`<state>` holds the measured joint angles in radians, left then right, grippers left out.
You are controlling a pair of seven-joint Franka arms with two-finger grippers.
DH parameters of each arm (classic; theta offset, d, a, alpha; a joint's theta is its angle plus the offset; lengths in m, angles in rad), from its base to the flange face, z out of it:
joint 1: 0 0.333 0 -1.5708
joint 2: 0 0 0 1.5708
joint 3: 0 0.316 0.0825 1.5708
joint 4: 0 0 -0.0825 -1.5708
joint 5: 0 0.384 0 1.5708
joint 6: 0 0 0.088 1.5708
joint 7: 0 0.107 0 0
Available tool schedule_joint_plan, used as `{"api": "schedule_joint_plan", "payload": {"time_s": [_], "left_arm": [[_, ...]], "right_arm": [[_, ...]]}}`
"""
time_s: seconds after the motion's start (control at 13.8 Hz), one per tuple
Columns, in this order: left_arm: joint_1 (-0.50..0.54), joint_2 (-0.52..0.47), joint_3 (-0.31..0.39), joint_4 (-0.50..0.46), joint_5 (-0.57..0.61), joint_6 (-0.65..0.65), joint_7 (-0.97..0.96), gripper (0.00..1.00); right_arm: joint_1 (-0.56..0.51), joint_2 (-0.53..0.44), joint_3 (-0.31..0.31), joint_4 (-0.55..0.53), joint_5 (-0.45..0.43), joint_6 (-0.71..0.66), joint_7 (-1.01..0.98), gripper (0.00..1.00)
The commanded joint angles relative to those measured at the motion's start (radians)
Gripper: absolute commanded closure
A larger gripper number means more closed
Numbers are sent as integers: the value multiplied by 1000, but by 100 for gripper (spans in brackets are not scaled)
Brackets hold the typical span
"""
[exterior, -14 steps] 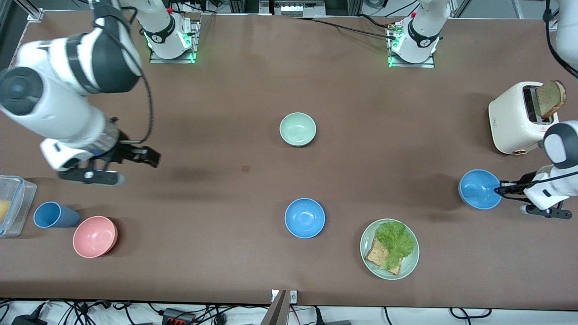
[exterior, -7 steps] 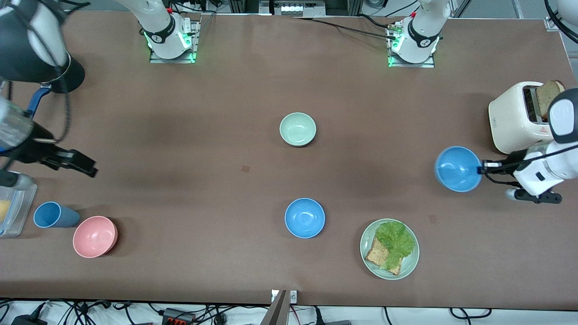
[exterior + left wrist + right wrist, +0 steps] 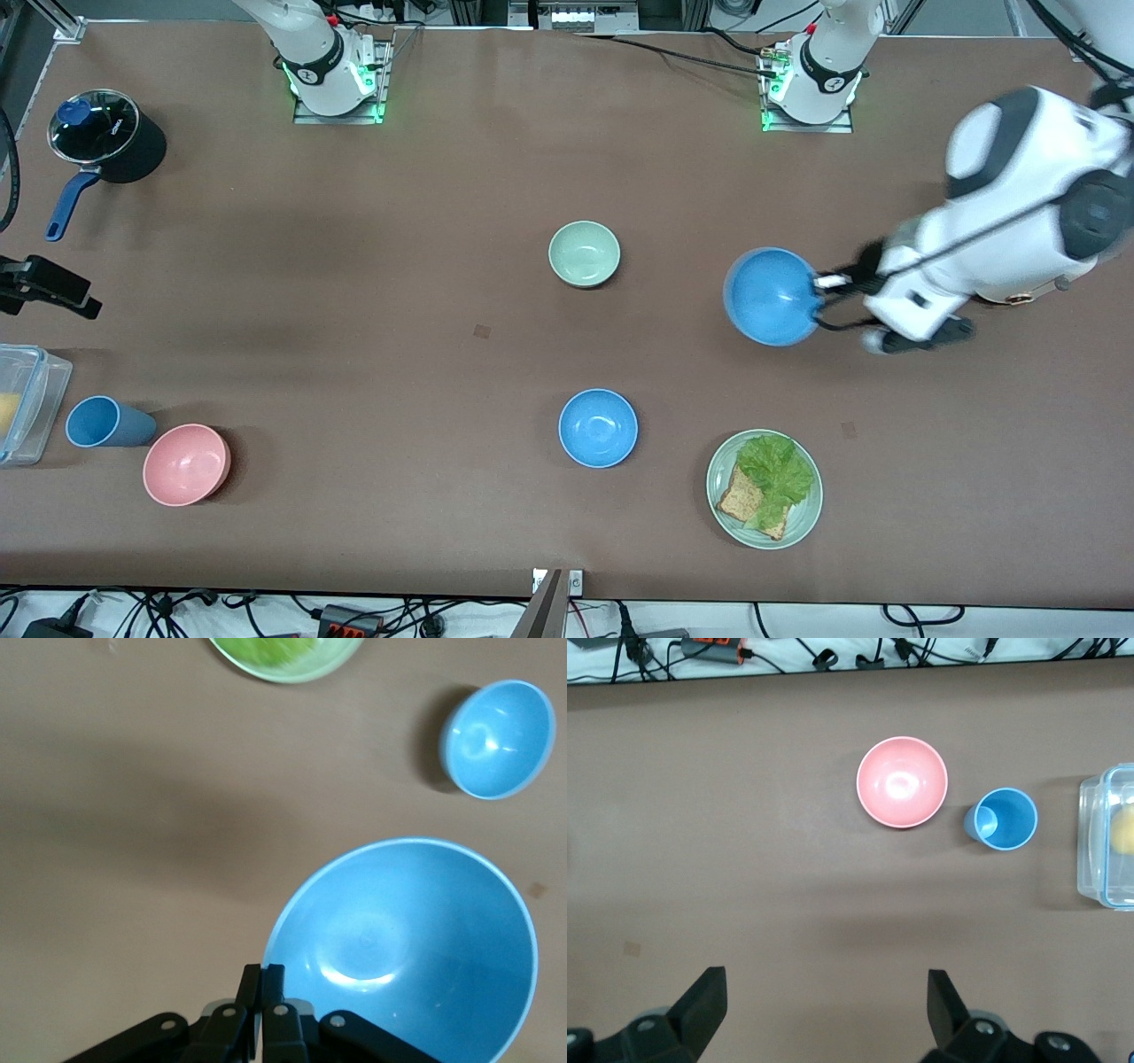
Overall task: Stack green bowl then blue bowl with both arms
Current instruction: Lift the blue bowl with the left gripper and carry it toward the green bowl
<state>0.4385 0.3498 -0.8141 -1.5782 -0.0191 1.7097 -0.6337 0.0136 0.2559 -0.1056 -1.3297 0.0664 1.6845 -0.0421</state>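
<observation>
The green bowl [image 3: 584, 253] sits upright at the table's middle. My left gripper [image 3: 822, 282] is shut on the rim of a blue bowl [image 3: 771, 296] and holds it in the air over the table, between the green bowl and the left arm's end. In the left wrist view the fingers [image 3: 263, 985] pinch that bowl's rim [image 3: 403, 943]. A second blue bowl [image 3: 598, 427] stands nearer the front camera than the green bowl and shows in the left wrist view [image 3: 498, 739]. My right gripper [image 3: 824, 992] is open and empty, at the right arm's end of the table [image 3: 53, 288].
A pale-green plate [image 3: 802, 523] with toast and lettuce lies near the front edge. A pink bowl [image 3: 186, 463], a blue cup [image 3: 104, 422] and a clear box [image 3: 27, 403] stand at the right arm's end. A black pot [image 3: 106, 133] stands near the right arm's base.
My left gripper has carried the blue bowl up and toward the green bowl. My right arm has drawn back toward its end of the table, uncovering the black pot.
</observation>
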Motion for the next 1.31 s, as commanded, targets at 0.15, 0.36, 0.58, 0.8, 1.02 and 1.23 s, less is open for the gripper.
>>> {"api": "schedule_joint_plan", "payload": {"time_s": [0.15, 0.36, 0.58, 0.8, 1.02, 1.23], "left_arm": [[-84, 66, -89, -37, -47, 187, -392, 100], [-215, 116, -83, -84, -30, 385, -605, 100], [-257, 103, -83, -201, 54, 439, -641, 100], [-270, 63, -89, -371, 59, 603, -655, 100], [-297, 67, -88, -405, 141, 604, -656, 100], [-320, 86, -82, -414, 217, 600, -655, 100]], "right_arm": [[-47, -75, 72, -84, -20, -20, 5, 0], [-47, -154, 73, -204, -57, 0, 5, 0], [-47, -242, 76, -323, -76, 20, 8, 0], [-47, -302, 76, -446, -76, 98, 5, 0], [-47, -311, 76, -450, -77, 83, 1, 0], [-43, -308, 83, -433, -79, 66, -16, 0]]}}
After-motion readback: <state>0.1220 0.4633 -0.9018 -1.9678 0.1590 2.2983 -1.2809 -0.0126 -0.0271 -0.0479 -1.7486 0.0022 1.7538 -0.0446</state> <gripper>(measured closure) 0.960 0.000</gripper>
